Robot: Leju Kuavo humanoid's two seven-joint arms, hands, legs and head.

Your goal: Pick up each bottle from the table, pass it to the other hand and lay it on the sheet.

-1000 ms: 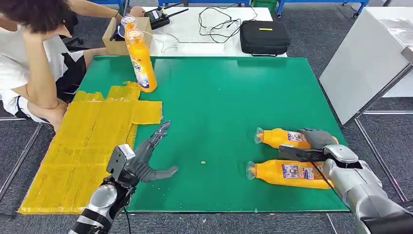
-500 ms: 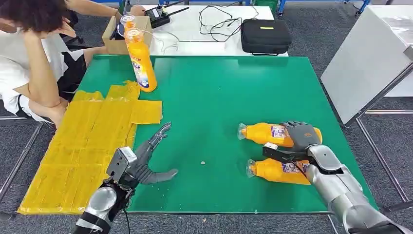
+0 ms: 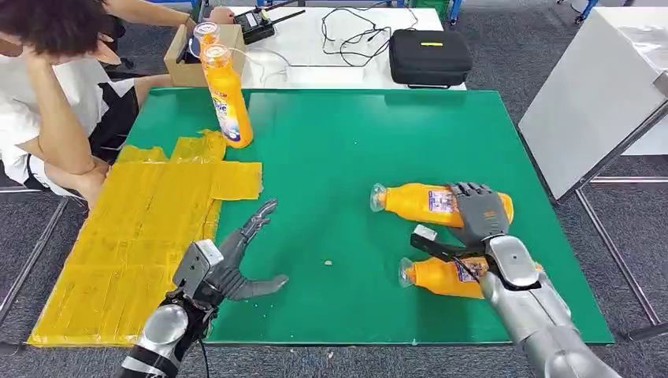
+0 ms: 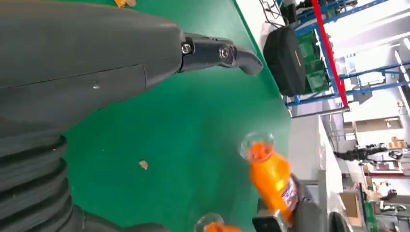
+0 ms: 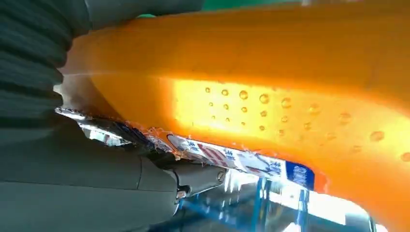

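Lifted and carried left, one bottle (image 3: 425, 203) sits in the right hand (image 3: 479, 214); left hand (image 3: 236, 256) waits open. Grip seems loose, so it may slip out.

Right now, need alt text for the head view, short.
The right hand grips a lying orange bottle above the green table, a second bottle lying nearer. The left hand waits open beside the yellow sheet, where two more bottles stand.
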